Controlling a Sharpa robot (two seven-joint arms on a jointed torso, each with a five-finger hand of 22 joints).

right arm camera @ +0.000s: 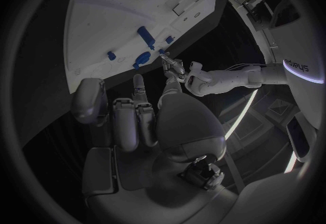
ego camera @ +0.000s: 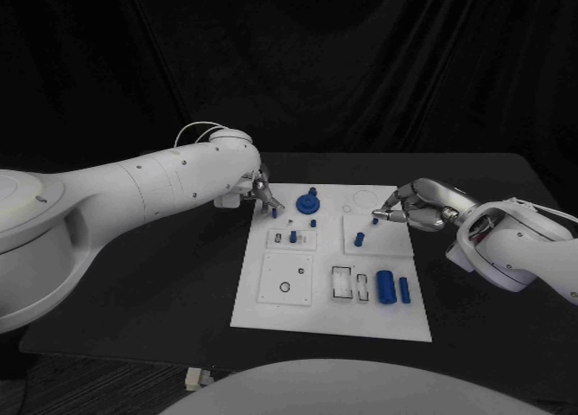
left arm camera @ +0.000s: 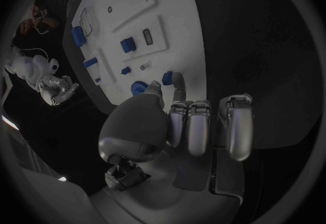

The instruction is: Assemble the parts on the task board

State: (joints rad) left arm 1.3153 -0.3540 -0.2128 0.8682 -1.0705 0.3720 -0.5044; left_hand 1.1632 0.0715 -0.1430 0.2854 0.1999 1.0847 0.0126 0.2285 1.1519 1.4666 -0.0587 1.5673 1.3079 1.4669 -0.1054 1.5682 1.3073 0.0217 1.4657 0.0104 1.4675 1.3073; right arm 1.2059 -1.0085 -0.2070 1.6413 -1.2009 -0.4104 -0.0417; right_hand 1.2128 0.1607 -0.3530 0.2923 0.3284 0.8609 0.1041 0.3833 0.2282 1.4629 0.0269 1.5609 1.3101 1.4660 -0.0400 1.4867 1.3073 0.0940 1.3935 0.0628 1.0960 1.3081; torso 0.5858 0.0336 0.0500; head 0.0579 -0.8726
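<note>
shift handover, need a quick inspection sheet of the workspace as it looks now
Surface: black table, bare around the board.
Job's things: white task board in the middle; a round blue part stands near its far edge; two long blue parts lie side by side near its right edge; small blue pegs stand in the middle.
Clutter: nothing seen.
Hands: left hand hovers just over a small blue part at the board's far left corner; right hand hovers over the far right part, holding nothing visible.
Cables: thin white loop on the left arm.
Surroundings: black curtain.
</note>
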